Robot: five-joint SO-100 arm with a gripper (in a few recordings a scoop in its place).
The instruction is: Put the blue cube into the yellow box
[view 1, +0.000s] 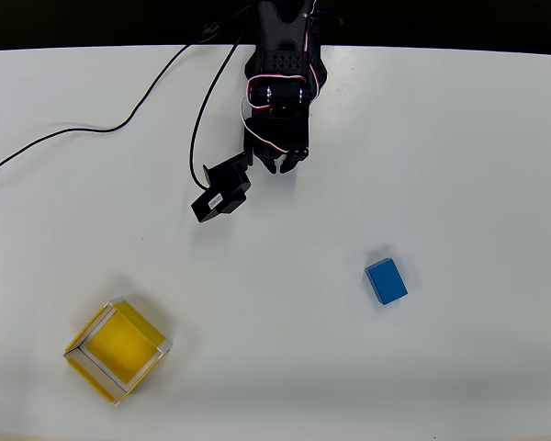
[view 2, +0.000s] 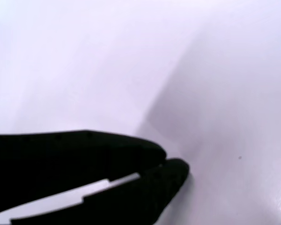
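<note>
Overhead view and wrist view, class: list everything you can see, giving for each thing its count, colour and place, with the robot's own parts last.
blue cube: one, bright blue, right of centre on the table, standing alone.
yellow box: one, yellow with pale rims, open-topped, lower left, nothing inside.
table: one, white, under everything.
cables: two, black, trailing across the upper left.
camera: one, black, beside the arm.
arm: one, black, top centre.
gripper: one, black, fingertips together, holding nothing, far from both things.

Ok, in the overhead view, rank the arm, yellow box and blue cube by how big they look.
1. Arm, largest, though it stands nearer the camera, so partly flattered.
2. Yellow box.
3. Blue cube, clearly smallest.
</note>
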